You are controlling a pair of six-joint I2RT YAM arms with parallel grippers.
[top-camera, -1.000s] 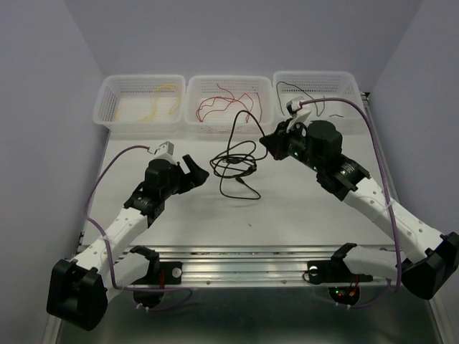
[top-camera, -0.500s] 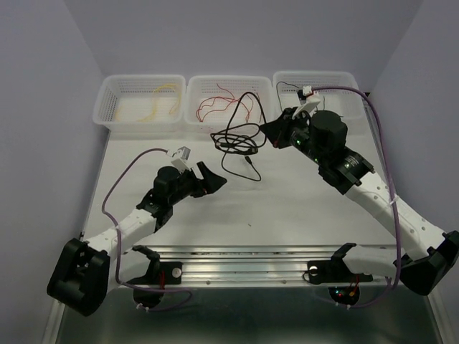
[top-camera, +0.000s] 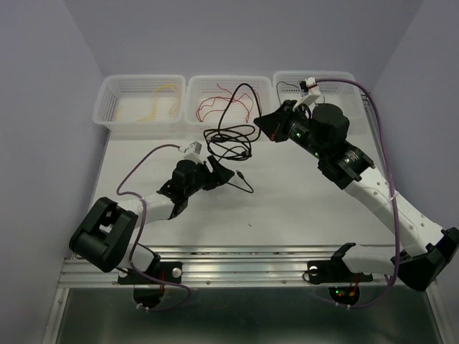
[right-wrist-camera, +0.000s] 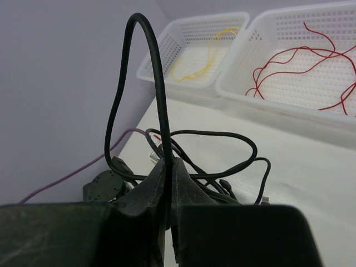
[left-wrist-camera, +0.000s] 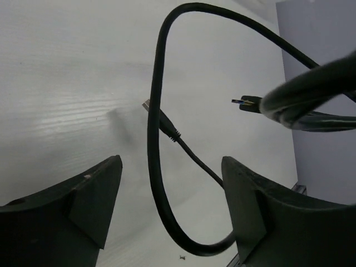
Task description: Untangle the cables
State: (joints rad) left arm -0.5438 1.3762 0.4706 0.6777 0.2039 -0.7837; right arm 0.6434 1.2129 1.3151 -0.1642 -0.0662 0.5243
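Observation:
My right gripper is shut on the black cable and holds it up above the table near the baskets; its loops hang tangled below. In the right wrist view the fingers pinch the black cable, which arches up above them. My left gripper is open and low over the table at the tangle's near side. In the left wrist view a black cable loop passes between the open fingers, untouched, and plug ends lie beyond. A yellow cable and a red cable lie in baskets.
Three white baskets stand along the back edge: left, middle, right. The right one holds a thin black wire. Purple arm cables arc over both arms. A metal rail runs along the near edge.
My left arm has reached forward and right until its open gripper is at the tangle. My right gripper has carried the black cable higher and toward the baskets.

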